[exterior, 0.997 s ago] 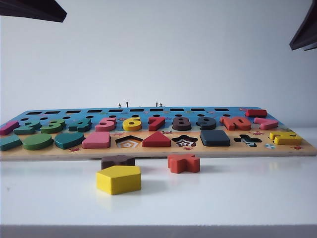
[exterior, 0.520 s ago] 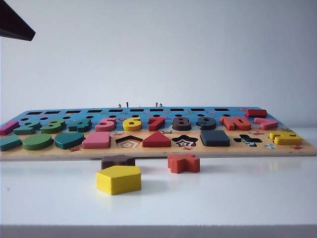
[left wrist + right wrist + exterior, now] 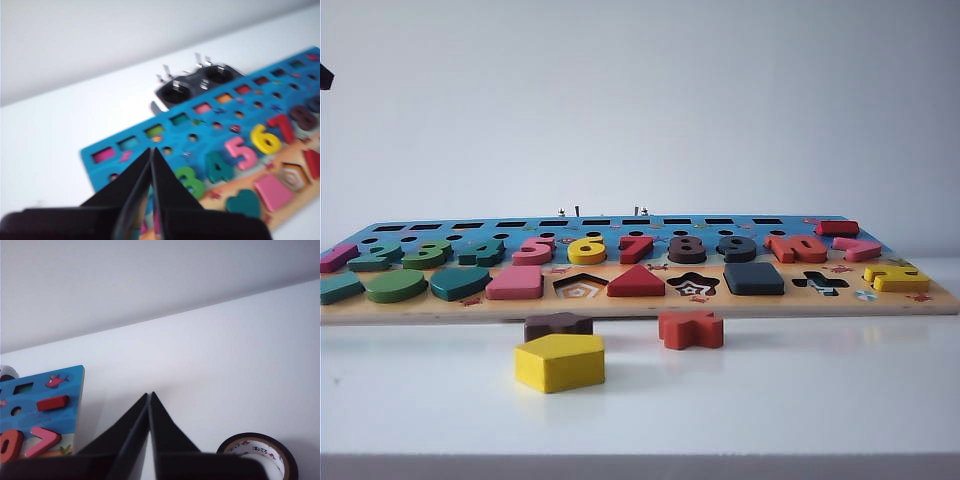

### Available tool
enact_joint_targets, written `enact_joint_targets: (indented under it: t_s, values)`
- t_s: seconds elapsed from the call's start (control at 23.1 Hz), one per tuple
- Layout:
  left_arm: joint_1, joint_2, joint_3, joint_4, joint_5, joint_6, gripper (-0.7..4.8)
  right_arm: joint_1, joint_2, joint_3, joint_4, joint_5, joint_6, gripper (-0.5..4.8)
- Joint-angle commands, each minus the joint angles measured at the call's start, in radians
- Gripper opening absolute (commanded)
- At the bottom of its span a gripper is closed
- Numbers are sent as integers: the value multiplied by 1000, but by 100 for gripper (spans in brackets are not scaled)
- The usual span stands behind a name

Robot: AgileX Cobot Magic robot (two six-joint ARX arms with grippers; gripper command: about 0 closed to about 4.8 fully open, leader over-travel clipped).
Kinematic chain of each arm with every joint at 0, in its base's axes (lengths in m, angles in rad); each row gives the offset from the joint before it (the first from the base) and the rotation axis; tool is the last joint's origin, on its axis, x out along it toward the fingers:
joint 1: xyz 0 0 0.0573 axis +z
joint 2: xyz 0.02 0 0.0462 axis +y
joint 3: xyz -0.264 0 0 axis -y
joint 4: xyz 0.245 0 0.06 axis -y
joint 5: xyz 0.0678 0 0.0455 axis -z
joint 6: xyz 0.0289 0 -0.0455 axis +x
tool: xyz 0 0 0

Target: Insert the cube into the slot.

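The cube (image 3: pixel 753 278) sat in its slot near the board's (image 3: pixel 640 308) front edge; left gripper (image 3: pixel 150 150) and right gripper (image 3: pixel 149 394) were empty, jaws together.

puzzle board (image 3: pixel 640 305): raised number pieces in a row, legible pink 5 (image 3: pixel 534 250), yellow 6 (image 3: pixel 587 250), red 7 (image 3: pixel 636 248), dark 8 (image 3: pixel 687 249), dark 9 (image 3: pixel 736 247) | left wrist view: green 3 (image 3: pixel 190 182), teal 4 (image 3: pixel 219 167) | tape roll (image 3: pixel 260 456): red print, unreadable
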Motion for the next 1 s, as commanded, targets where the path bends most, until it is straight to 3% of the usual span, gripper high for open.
enact_joint_targets:
  t_s: [0.04, 0.26, 0.52, 1.0]
  values:
    - [17, -43, -42, 68, -67, -7, 17, -2, -34, -25, 24, -16, -68, -6]
    - [66, -132, -145, 103, -143, -6, 17, -5, -77, -64, 62, -53, -150, -6]
    - [109, -225, -245, 134, -236, -6, 17, -39, -122, -95, 103, -63, -163, -7]
    - [115, -315, -362, 124, -279, 4, 17, -59, -139, -95, 99, -78, -143, -4]
